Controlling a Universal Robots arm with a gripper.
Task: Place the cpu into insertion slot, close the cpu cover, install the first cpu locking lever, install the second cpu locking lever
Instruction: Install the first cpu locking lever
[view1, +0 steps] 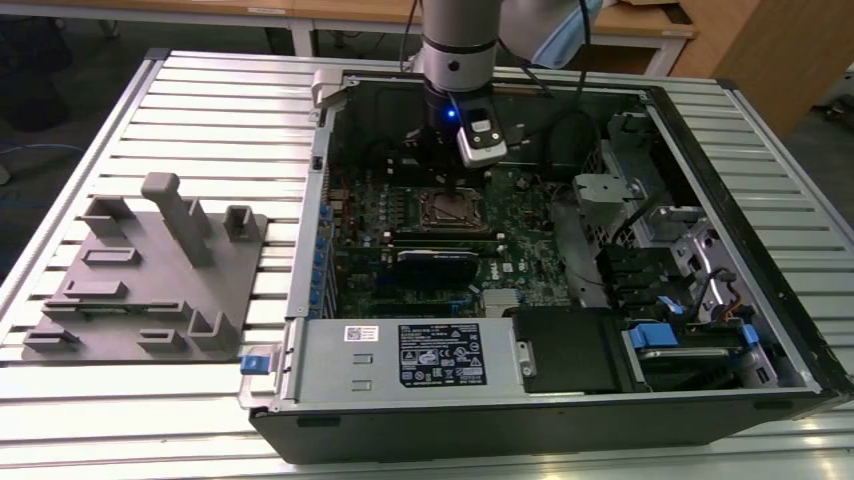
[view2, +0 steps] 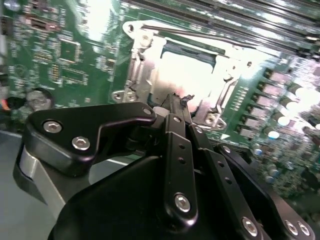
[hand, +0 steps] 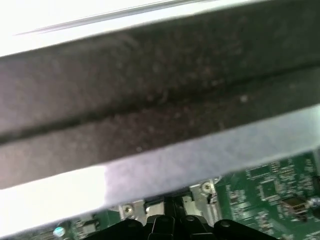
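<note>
The tool (view2: 175, 101), fingers drawn together, hovers at the rim of the insertion slot (view2: 189, 75) on the green motherboard (view2: 65, 55).

Workshop (slatted bench (view1: 200, 100), opened computer (view1: 534, 415)).

Exterior cam: high, off the arm (view1: 461, 40), looks steeply down on the whole open computer case (view1: 400, 370) & slatted table (view1: 214, 100), mid-range; second wrist cam: close, looks along the black gripper (view2: 174, 100) onto the green board (view2: 75, 50) w/ insertion slot (view2: 190, 75) just past its tip; first wrist cam: v. close to a dark bar (hand: 150, 110), strip of board beyond; all 3 share the slot area.
</note>
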